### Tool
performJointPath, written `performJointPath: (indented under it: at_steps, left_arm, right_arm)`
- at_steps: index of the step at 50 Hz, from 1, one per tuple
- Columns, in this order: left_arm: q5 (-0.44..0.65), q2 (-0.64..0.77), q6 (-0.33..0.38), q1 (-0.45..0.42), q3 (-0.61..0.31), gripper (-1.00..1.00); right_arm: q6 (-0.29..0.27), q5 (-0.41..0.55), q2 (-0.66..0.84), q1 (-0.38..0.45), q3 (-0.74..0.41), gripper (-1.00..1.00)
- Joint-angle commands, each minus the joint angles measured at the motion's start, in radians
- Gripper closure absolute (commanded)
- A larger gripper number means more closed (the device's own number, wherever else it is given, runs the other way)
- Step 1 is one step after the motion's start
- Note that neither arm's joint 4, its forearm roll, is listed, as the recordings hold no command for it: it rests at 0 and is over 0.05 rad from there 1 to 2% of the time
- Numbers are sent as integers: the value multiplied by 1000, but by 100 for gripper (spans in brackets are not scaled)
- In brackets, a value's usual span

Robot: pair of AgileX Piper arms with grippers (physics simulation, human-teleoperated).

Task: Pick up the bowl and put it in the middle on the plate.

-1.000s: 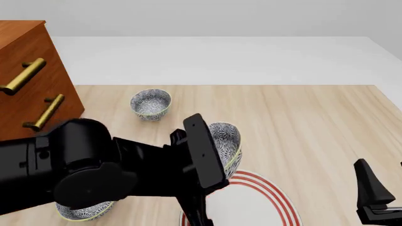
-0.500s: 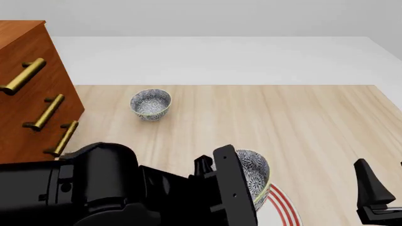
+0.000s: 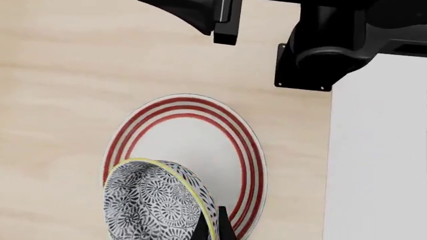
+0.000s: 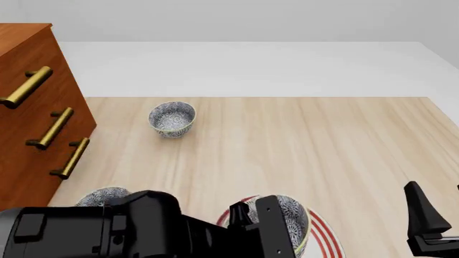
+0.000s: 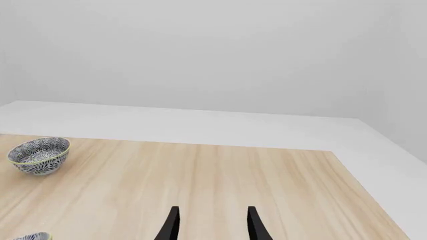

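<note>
My left gripper (image 3: 212, 229) is shut on the rim of the blue-and-white bowl (image 3: 157, 205), one finger inside and one outside. The bowl hangs tilted over the white plate (image 3: 193, 145) with red rings, above the plate's edge rather than its middle. In the front view the bowl (image 4: 291, 217) shows just beyond the black left arm, over the plate (image 4: 324, 240) at the bottom edge. My right gripper (image 5: 213, 225) is open and holds nothing. It stands at the front right (image 4: 427, 228), clear of the plate.
A second look-alike bowl (image 4: 172, 118) stands far left on the table, also seen as the bowl (image 5: 39, 155) in the right wrist view. A third bowl (image 4: 104, 196) peeks out behind the left arm. A wooden dresser (image 4: 36, 107) with brass handles blocks the left side.
The left arm has carried the bowl toward the near edge and lower, from beyond the plate to over it. The third bowl has come into view. The right arm has not moved.
</note>
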Motion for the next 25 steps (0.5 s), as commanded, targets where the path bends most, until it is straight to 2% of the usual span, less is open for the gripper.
performJointPath:
  at_steps: [1,25]
  left_arm:
    - [-35,41,-13,-12,17,100]
    - [-112,111,-39,-23,66,100]
  right_arm:
    - [0,0,0,0,0,-100]
    - [0,0,0,0,0,-100]
